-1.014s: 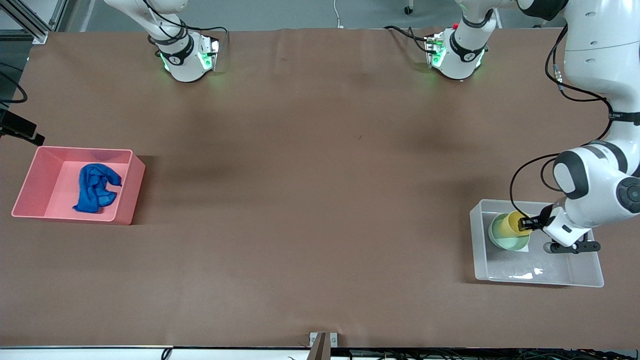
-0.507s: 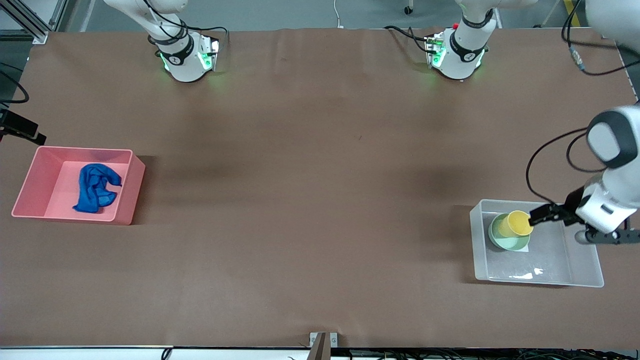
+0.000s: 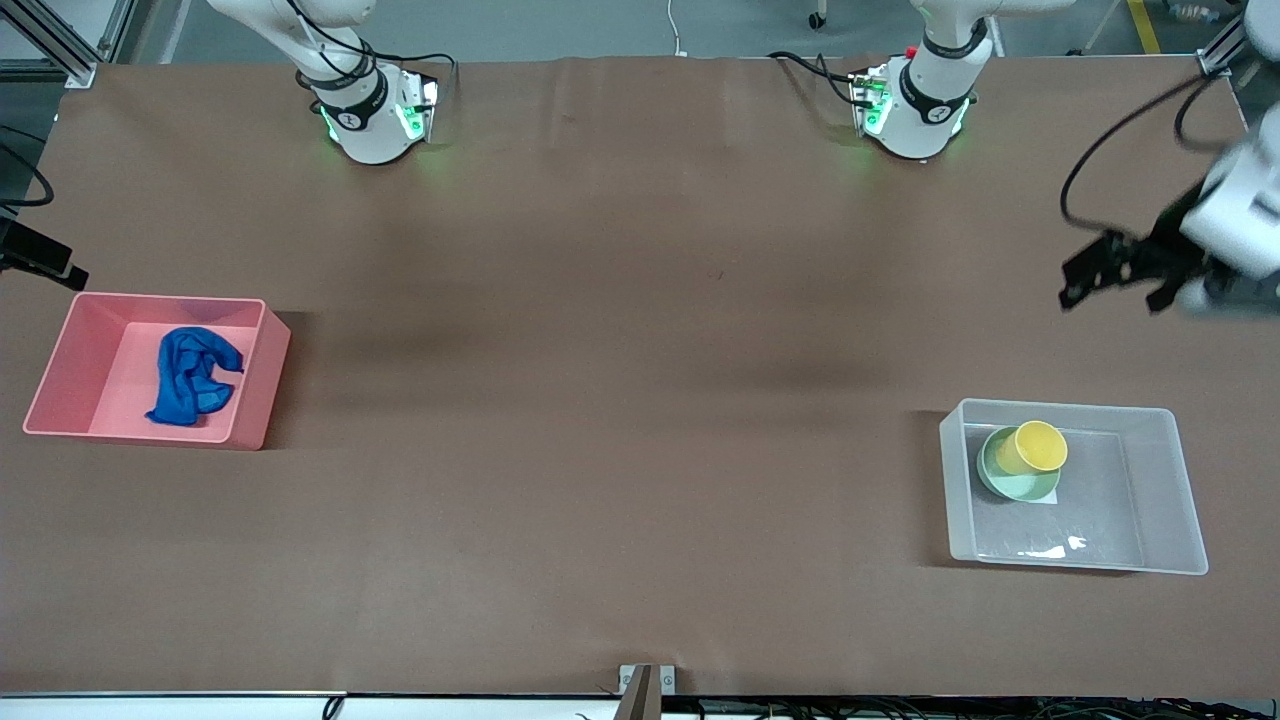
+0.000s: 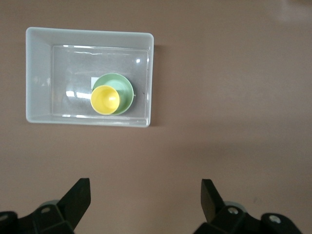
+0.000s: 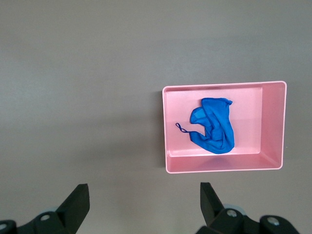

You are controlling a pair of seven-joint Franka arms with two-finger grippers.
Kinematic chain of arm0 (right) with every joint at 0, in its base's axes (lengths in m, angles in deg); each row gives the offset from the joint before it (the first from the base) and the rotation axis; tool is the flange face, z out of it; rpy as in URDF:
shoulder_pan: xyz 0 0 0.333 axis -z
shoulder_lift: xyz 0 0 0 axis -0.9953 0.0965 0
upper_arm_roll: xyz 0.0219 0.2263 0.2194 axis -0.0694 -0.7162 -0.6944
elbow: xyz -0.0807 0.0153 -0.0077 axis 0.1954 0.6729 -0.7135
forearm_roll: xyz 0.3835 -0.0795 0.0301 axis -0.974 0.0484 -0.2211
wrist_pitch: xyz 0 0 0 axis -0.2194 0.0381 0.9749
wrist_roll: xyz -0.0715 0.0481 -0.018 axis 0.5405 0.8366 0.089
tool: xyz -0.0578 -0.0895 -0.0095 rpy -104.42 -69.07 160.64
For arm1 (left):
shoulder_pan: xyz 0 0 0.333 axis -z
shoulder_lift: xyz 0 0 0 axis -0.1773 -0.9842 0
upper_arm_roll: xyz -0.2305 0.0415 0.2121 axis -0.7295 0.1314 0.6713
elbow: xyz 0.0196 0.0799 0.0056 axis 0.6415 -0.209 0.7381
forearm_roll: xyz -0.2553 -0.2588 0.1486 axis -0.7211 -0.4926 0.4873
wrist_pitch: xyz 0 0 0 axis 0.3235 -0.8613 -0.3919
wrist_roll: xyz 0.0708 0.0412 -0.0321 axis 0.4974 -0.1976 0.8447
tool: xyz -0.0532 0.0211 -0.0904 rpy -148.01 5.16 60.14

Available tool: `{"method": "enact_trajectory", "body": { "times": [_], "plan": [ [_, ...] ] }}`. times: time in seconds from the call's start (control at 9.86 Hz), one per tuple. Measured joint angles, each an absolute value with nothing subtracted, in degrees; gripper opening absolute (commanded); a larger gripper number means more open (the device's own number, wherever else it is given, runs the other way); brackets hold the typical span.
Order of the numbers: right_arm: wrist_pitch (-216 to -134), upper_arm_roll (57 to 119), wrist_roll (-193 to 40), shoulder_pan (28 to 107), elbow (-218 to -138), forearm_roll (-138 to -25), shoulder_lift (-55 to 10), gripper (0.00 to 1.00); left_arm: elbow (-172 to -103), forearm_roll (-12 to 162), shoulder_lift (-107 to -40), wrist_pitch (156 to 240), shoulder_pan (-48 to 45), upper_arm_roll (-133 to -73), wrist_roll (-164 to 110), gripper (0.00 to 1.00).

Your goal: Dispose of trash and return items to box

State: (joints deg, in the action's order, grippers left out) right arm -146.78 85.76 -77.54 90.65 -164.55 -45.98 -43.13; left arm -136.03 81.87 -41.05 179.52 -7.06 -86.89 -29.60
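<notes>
A brown table [image 3: 640, 400] spans the scene, grey floor [image 3: 560, 28] above it.

Setting: robotics laboratory, test bench.

Evidence: two white robot arm bases [image 3: 375, 120] [image 3: 915, 115] with green status lights, bolted at 12 o'clock on a wide table [image 3: 620, 350] under one plain brown covering. Black cables [image 3: 810, 62] trail from the bases. Aluminium frame rail [image 3: 50, 40] at 10 o'clock; grey hard floor past the table edge. A black gripper finger shows at 9 o'clock, a small metal bracket [image 3: 645, 685] at 6 o'clock.
</notes>
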Motion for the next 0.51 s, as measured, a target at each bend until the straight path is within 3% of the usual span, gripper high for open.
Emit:
{"method": "enact_trajectory", "body": {
  "times": [0.2, 0.51],
  "plan": [
    [-146.72, 85.78, -77.54, 90.56, -164.55, -45.98, -43.13, 1.0, -141.05, 81.91, -34.09, 179.13, -7.07, -87.5, -28.34, 1.0],
    [-146.7, 85.8, -77.53, 90.52, -164.55, -45.98, -43.13, 1.0, -140.06, 83.9, -34.93, 178.42, -7.18, -87.49, -28.46, 1.0]
  ]
}}
